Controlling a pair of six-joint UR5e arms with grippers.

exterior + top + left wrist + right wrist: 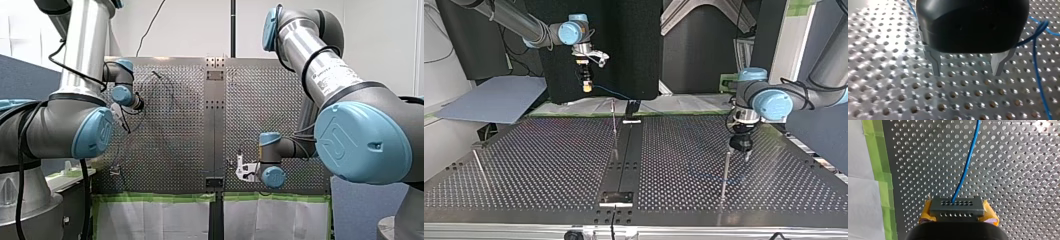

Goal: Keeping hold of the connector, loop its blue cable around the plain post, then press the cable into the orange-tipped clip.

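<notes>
1 connector (956,206), held in right hand (958,213)

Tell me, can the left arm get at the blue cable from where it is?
Probably yes: my left gripper is open and empty, and the blue cable runs just beside it with nothing between them; it would need a small sideways shift.

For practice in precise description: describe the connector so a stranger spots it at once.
Over the perforated table, find my right gripper with yellow pads. Clamped between them is the connector: a grey block with two rows of holes, where the blue cable ends.
</notes>
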